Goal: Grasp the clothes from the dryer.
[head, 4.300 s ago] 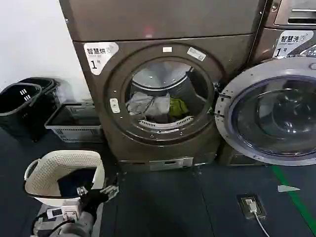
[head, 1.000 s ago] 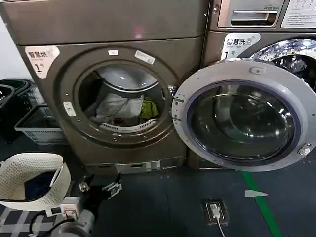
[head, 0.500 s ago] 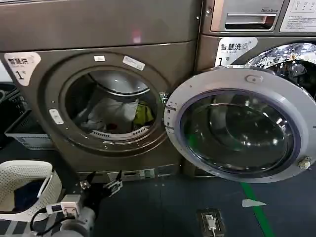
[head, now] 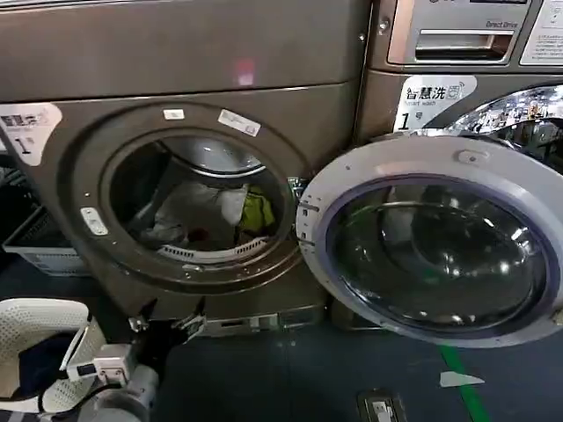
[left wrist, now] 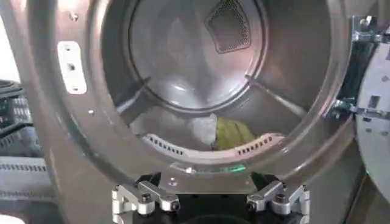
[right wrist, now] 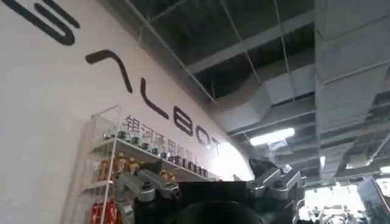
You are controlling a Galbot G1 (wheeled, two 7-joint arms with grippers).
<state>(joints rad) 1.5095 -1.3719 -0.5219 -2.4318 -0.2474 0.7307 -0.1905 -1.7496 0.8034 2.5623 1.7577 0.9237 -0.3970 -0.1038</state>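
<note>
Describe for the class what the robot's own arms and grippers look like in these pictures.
The left gripper has silver metal fingers with black screws on a black base; behind it the arm carries a white box, a black cable and a grey rounded casing. The right gripper has the same silver fingers on a black body.

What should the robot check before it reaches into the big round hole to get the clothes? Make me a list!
1. Dryer door open: ok, it is swung wide to the right.
2. Clothes in the drum: ok, a pale heap with a yellow-green piece beside it.
3. Left gripper open: ok, fingers spread wide.
4. Left gripper lined up: ok, it sits low before the porthole, outside, facing the drum.
5. Way in past the rim: ok, nothing blocks the opening.
6. Right gripper out of the way: ok, it points up towards the ceiling, away from the dryer, fingers apart.
</note>
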